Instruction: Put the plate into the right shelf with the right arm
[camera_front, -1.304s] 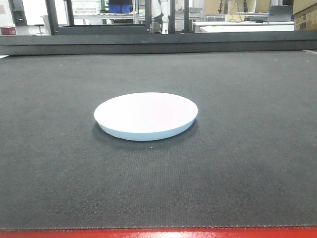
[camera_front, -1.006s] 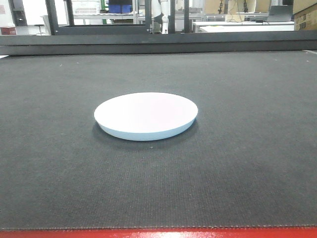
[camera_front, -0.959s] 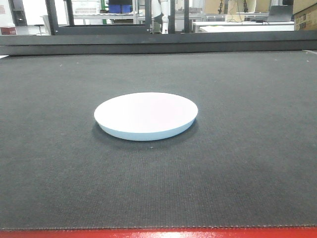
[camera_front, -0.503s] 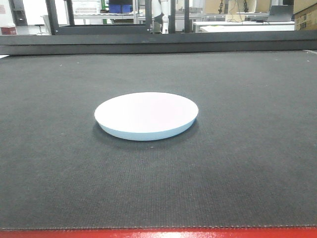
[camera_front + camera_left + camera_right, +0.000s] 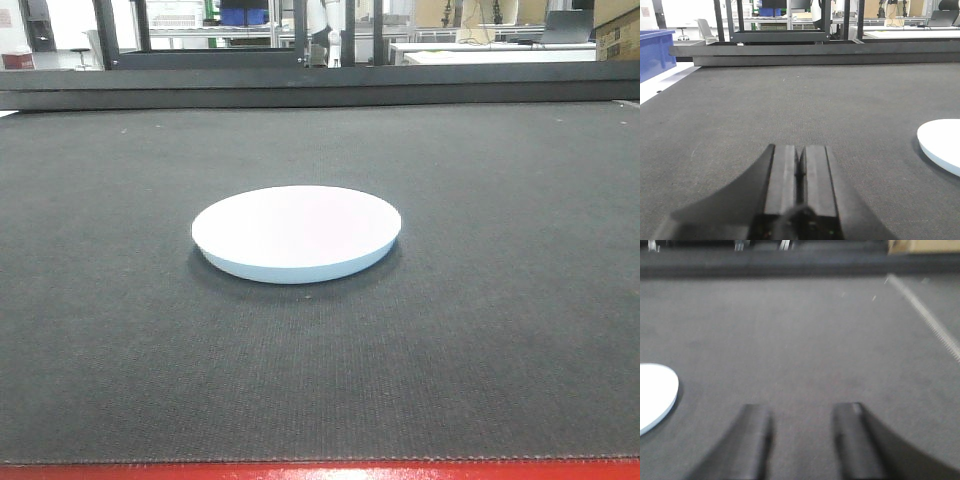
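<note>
White plate point(image 5: 296, 232), flat on the dark mat point(image 5: 500, 300) of the desk, and nothing is touching it. What's changed? Very little: in the front view the plate has crept a hair to the right against the frame and the background has slid with it. That reads as the camera drifting, not the plate being pushed.

Over to the wrists. The left end effector point(image 5: 801, 150) sits low over the mat on the plate's left, well apart from it, fingers pressed together with nothing between them. It looks parked. The right end effector point(image 5: 804, 412) is on the plate's right side, its two dark fingers spread wide and empty. The plate's rim only just pokes in at the left edge of that view, and the picture is smeared. My guess is that this arm is on the move, starting its approach.

So the task is at its very start, with no grasp made yet. The right arm needs to swing in towards the plate and get a finger under that shallow, glossy rim, which could easily slip. I can't make out the right shelf in any view, so the carry comes later.
</note>
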### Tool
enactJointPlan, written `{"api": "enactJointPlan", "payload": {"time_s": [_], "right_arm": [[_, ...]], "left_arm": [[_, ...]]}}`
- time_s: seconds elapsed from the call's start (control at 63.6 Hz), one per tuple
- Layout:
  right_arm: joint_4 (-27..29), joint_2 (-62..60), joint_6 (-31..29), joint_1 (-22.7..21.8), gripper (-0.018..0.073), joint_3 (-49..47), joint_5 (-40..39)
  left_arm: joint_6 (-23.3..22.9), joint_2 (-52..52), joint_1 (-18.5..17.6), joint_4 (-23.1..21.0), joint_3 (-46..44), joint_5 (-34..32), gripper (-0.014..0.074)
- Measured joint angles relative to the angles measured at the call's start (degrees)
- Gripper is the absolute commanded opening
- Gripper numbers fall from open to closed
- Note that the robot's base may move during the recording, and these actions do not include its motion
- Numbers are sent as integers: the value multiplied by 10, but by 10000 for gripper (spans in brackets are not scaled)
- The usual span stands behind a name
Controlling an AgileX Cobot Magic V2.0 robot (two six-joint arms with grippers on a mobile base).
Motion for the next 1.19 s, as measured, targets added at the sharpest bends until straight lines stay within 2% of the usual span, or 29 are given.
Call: {"api": "enactJointPlan", "payload": {"time_s": [0.173, 0.361, 0.456, 0.644, 0.786, 1.006, 1.194], "right_arm": [[0, 145, 1, 43, 569, -78, 42], [-2, 323, 32, 139, 569, -208, 110], [-16, 408, 77, 177, 569, -274, 136], [-76, 575, 223, 241, 569, -398, 178], [-97, 699, 272, 282, 569, -493, 194], [-101, 822, 287, 298, 569, -571, 195], [-115, 879, 290, 298, 569, -584, 191]], "left_arm": [[0, 0, 0, 0, 0, 0, -47], [0, 0, 0, 0, 0, 0, -47], [0, 0, 0, 0, 0, 0, -47], [0, 0, 0, 0, 0, 0, -47], [0, 0, 0, 0, 0, 0, -47], [0, 0, 0, 0, 0, 0, -47], [0, 0, 0, 0, 0, 0, -47]]}}
